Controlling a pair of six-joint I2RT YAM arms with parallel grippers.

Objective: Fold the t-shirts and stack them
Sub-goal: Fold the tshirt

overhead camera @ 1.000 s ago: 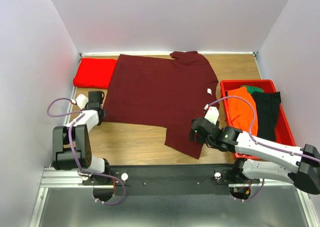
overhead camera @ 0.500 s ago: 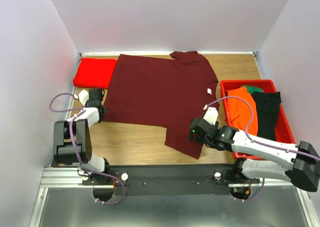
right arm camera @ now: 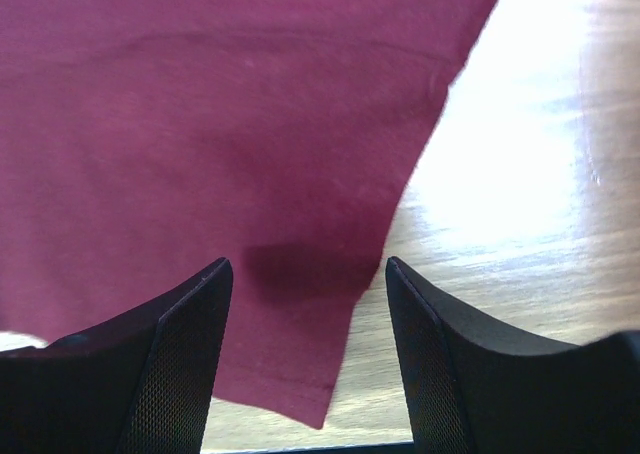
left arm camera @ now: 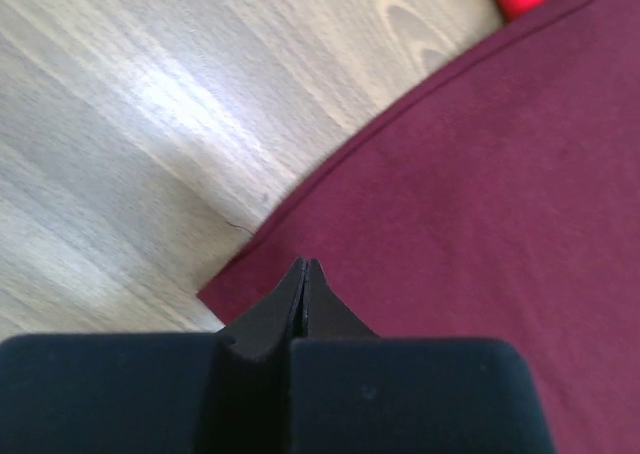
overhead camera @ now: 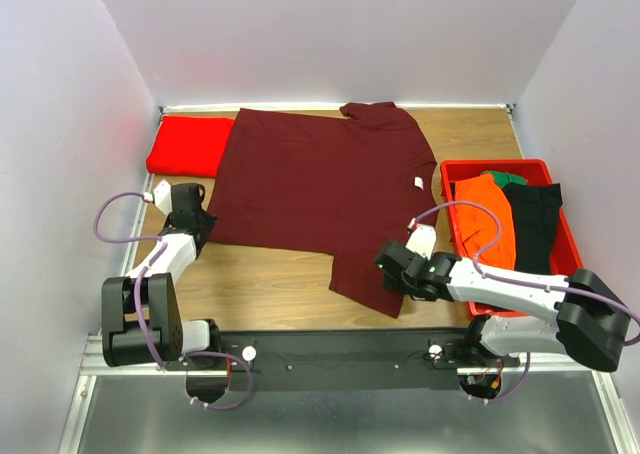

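The dark maroon t-shirt (overhead camera: 320,189) lies spread flat on the wooden table, its white neck label (overhead camera: 418,182) at the right. The bright red t-shirt (overhead camera: 188,144) lies folded at the back left, partly under the maroon one. My left gripper (overhead camera: 203,222) is shut with its tips over the maroon shirt's near left corner (left arm camera: 240,284), which lies flat; its fingers (left arm camera: 305,269) hold no cloth that I can see. My right gripper (overhead camera: 386,266) is open just above the near sleeve (right arm camera: 300,174), one finger (right arm camera: 200,314) over cloth and the other over bare table.
A red bin (overhead camera: 560,274) stands at the right, holding an orange garment (overhead camera: 485,224), a black one (overhead camera: 535,224) and a bit of green cloth (overhead camera: 503,177). White walls close in the table on three sides. Bare wood (overhead camera: 270,284) shows in front of the shirt.
The left gripper has risen slightly at the shirt's left edge. The right arm has dropped lower and its gripper has settled closer over the sleeve. The shirts have not moved.
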